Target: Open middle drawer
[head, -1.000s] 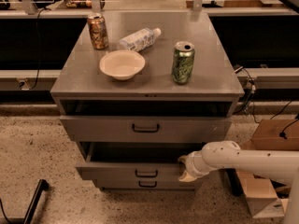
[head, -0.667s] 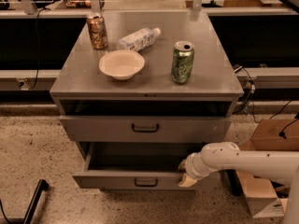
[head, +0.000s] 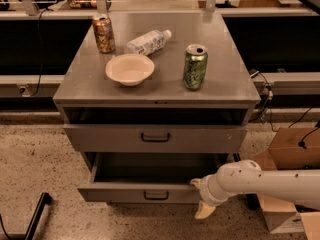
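My gripper (head: 200, 198) sits at the right end of the front panel of the middle drawer (head: 125, 193). Its fingers are spread wide, one tip at the rim and one hanging below, clamping nothing. That drawer stands pulled well out beneath the top drawer (head: 110, 138). Farther back, on the cabinet top (head: 225, 84), I see a bowl (head: 129, 69), a green can (head: 194, 67), a plastic bottle (head: 147, 42) and a brown can (head: 103, 33).

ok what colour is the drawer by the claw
Grey drawer, camera view; claw at its front right corner.
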`<action>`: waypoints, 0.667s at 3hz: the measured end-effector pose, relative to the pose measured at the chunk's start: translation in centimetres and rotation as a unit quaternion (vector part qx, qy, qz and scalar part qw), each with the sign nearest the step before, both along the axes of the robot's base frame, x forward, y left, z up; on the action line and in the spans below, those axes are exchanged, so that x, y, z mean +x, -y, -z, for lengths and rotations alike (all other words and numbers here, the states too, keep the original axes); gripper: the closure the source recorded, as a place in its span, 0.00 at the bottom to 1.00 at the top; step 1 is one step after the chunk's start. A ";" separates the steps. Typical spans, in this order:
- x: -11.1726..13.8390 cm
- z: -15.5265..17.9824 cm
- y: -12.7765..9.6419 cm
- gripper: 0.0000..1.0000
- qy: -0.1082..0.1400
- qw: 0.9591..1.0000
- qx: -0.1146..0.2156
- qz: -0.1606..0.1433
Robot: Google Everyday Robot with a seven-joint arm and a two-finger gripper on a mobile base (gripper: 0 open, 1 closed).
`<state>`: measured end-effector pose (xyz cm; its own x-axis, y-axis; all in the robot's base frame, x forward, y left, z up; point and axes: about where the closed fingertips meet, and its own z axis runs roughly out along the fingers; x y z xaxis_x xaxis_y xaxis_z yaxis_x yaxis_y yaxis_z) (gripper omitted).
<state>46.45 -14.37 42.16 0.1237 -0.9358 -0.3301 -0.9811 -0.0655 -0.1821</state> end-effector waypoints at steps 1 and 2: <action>-0.1 0.1 -0.1 0.04 -0.001 1.000 0.000 -0.001; -0.1 0.1 -0.1 0.00 -0.001 1.000 0.000 -0.001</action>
<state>46.34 -14.28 42.05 0.1244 -0.9353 -0.3312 -0.9815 -0.0670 -0.1794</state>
